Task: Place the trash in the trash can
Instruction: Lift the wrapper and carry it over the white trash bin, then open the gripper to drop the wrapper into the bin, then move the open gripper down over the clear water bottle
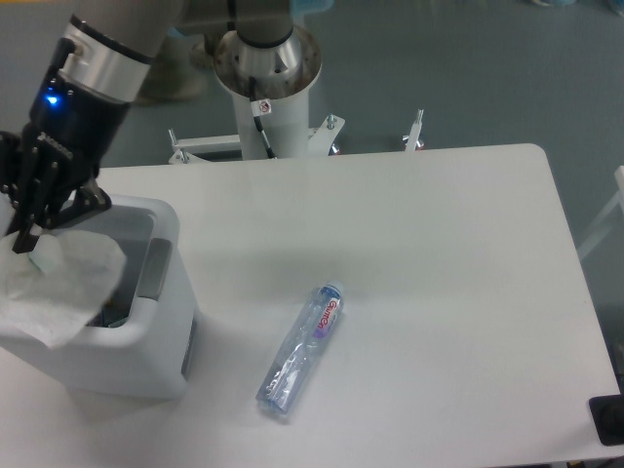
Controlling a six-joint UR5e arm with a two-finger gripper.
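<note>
My gripper (31,226) is at the far left, above the white trash can (161,331), and is shut on the crumpled translucent white wrapper (58,288). The wrapper hangs below the fingers over the can's open top and hides most of its inside. The can's grey panel (154,268) shows on its right upper side. The crushed clear bottle (302,349), with a blue cap and a pink-purple label, lies flat on the white table (439,292), to the right of the can and apart from it.
The arm's base column (265,68) stands behind the table's far edge. A dark object (608,419) sits at the table's bottom right corner. The table's right edge runs close to the frame's right side.
</note>
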